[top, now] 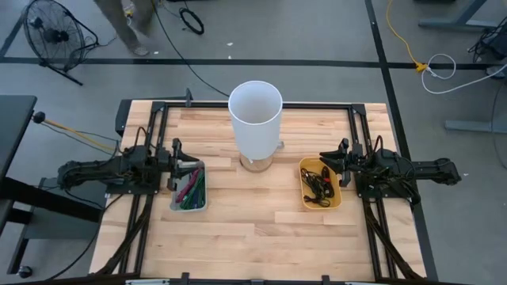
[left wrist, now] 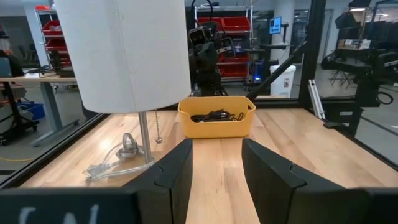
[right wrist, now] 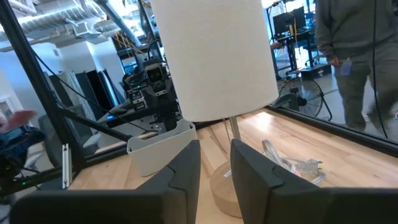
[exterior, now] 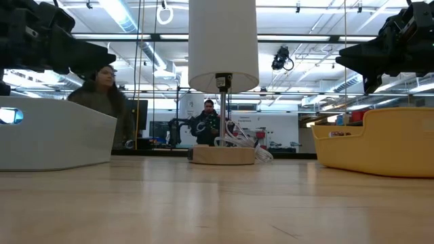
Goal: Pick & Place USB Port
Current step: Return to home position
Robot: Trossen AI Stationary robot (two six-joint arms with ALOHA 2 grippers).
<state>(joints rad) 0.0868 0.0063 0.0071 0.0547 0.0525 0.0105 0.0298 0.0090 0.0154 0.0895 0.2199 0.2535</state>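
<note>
Your wooden bench (top: 261, 229) stands in an open workshop with a gray floor. A floor fan (top: 51, 32) sits off the far left corner, and a person (exterior: 102, 88) is beyond the far edge in the low view.

A table lamp (top: 255, 111) with a tall white shade stands at the middle of the bench on a round wooden base. The two bins lie on either side of it.

On your left side, the gray bin (top: 190, 210) holds the green and pink USB chargers (top: 191, 188), which lie lengthwise in a bundle. On your right side, the yellow bin (top: 321, 207) holds the black USB chargers (top: 317, 184), with their cords tangled together.

The left gripper (left wrist: 216, 171) hangs above the outer edge of the gray bin and points across the bench toward the lamp. Its fingers (left wrist: 177, 168) are spread, with bare wood showing between them and nothing held.

The right gripper (right wrist: 216, 168) mirrors it above the outer edge of the yellow bin, facing the lamp from the other side. Its fingers (right wrist: 255, 168) are parted by a narrower gap and are likewise empty.

In the low view, both arms sit clear above the bin rims. No charger lies loose on the bench.
</note>
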